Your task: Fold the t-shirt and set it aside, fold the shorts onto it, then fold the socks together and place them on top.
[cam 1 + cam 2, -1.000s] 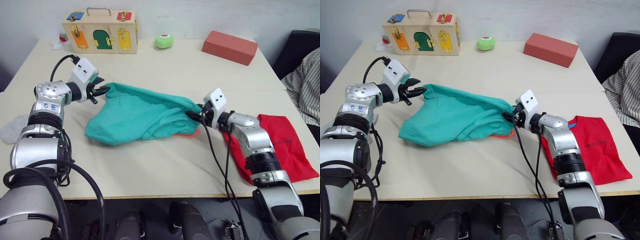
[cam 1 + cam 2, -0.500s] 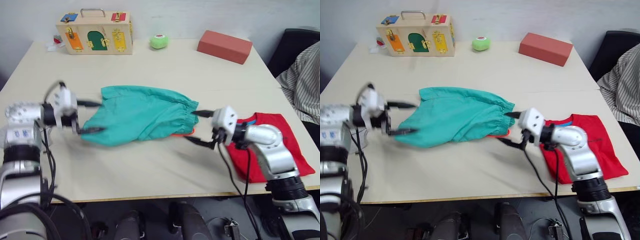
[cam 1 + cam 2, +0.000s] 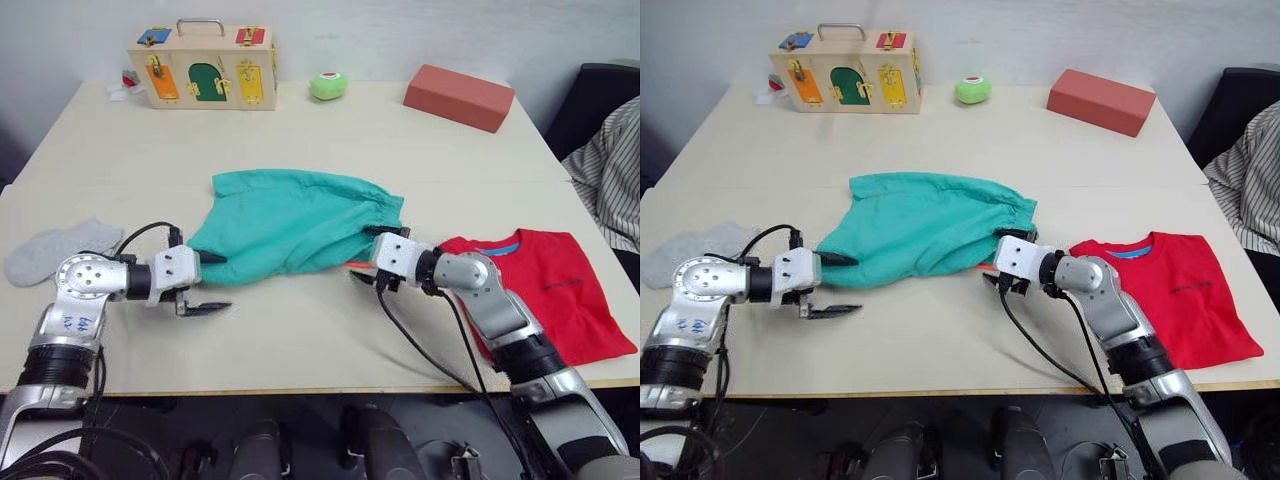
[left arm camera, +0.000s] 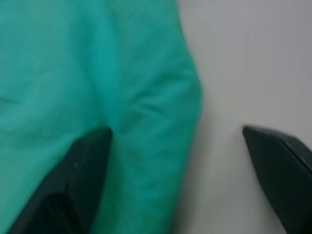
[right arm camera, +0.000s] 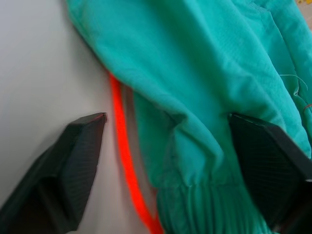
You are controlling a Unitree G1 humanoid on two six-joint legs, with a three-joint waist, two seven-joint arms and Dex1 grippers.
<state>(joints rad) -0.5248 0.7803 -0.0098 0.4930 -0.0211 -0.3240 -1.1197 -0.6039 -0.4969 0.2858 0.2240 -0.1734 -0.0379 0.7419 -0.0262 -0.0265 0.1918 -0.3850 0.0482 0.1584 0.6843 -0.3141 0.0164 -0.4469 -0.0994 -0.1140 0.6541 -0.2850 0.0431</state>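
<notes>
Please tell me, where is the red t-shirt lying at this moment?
In the head views the t-shirt lies folded on the table's near right part, beside the right gripper and to the right of the shorts.

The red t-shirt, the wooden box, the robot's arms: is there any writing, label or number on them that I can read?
None can be read.
t-shirt: small dark chest print, too small to read.
t-shirt's blue neck label: no letters can be made out.
wooden box: coloured doors and latches, no text to be made out.
left arm's round joint: small blue marks, too blurred to read.
</notes>
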